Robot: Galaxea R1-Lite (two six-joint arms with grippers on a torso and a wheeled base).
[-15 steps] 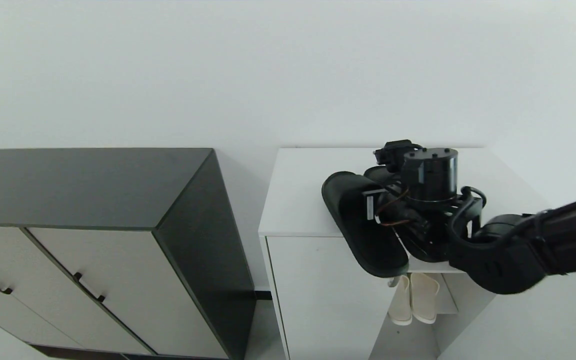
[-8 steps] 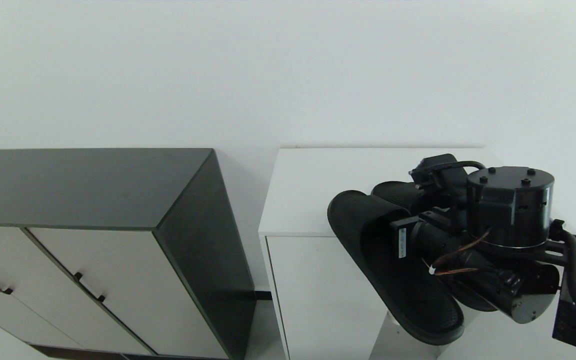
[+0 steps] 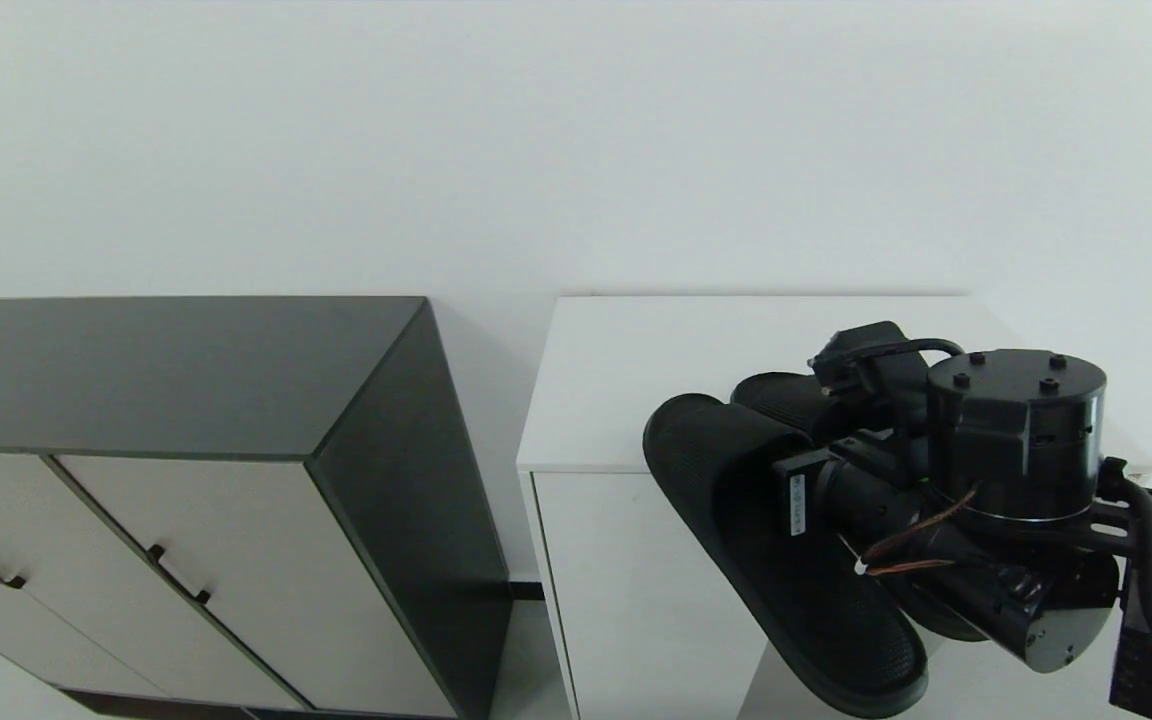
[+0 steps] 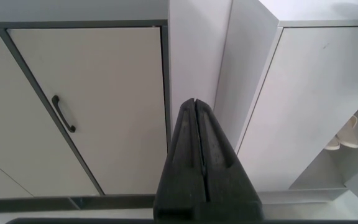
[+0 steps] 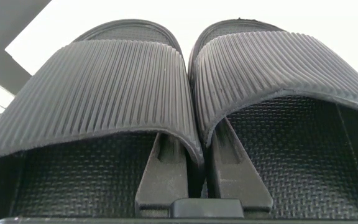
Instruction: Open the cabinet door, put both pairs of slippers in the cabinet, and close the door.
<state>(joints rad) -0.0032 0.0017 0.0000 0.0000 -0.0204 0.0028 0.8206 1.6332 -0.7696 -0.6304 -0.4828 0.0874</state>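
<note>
The right end effector (image 5: 194, 146) clamps the black slippers (image 3: 776, 540) by their adjoining straps. The pair hangs before the white cabinet (image 3: 636, 380), long axes slanted, toes uppermost near its top edge. The left end effector (image 4: 196, 112) has its fingers together.

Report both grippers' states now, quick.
Left gripper: closed, holding nothing.
Right gripper: closed on the black slippers, pinching the pair together at the straps.
</note>
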